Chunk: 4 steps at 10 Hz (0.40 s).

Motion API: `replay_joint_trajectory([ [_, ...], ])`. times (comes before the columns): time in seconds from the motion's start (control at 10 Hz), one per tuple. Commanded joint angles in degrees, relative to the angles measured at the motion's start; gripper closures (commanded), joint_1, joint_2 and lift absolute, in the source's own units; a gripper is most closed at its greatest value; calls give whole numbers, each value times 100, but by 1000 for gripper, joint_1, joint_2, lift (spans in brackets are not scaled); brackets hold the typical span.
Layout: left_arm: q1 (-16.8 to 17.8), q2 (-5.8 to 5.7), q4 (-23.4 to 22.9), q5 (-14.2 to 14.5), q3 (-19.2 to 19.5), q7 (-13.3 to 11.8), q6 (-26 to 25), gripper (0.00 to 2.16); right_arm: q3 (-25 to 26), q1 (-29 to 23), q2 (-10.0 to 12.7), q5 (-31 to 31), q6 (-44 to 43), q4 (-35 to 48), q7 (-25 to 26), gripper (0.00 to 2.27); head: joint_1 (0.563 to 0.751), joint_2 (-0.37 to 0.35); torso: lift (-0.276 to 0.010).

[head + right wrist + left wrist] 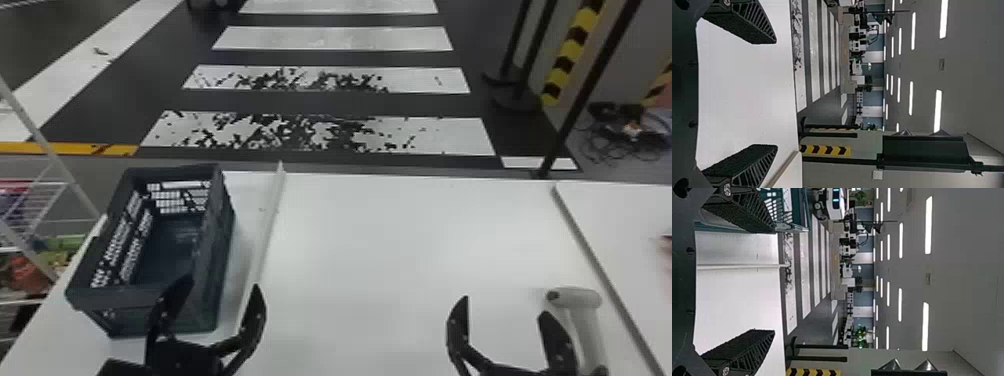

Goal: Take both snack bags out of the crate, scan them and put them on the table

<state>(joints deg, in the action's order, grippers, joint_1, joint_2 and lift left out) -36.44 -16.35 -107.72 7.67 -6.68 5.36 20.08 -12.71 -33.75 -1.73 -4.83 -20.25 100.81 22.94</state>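
Head view, with clock hours read from its middle and twelve straight ahead: the dark slatted crate [212, 280] stands upright on the white desk [390, 240] around eight o'clock, open at the top, its dark bottom visible between the walls. The left end effector [221, 287] is between seven and eight o'clock, its fingers spread and holding nothing; one finger overlaps the crate's near end from this angle, and whether it touches I cannot tell. At four to five o'clock, the right end effector [505, 307] also has its fingers spread wide with nothing between them. Just beside it, at four o'clock, a pale handheld scanner [575, 297] lies on the desk, head toward twelve and handle toward six. A raised white strip [272, 215] runs along the desk just beside the crate, on its three o'clock side, and a grey seam [590, 250] crosses the white surface between three and four. Past the desk's edge, near nine o'clock, is a white wire rack [35, 185] bearing packages, a green one [65, 242] among them. White crossing stripes [330, 37] mark the floor toward twelve; black-and-yellow banding [570, 52] rises near two, and tangled cables [630, 135] lie between two and three. Both wrist views confirm fingers well apart.
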Motion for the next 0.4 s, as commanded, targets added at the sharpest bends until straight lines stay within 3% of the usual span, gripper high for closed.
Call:
replay_joint_trajectory([
  [0.0,31,-9,14,7,-35,0,0,80,-3,0,-3,0,0,0,0,36,695,56,-92],
  [0.3,58,-26,14,-2,-70,0,-18,80,-21,0,-3,0,0,0,0,36,695,50,-92],
])
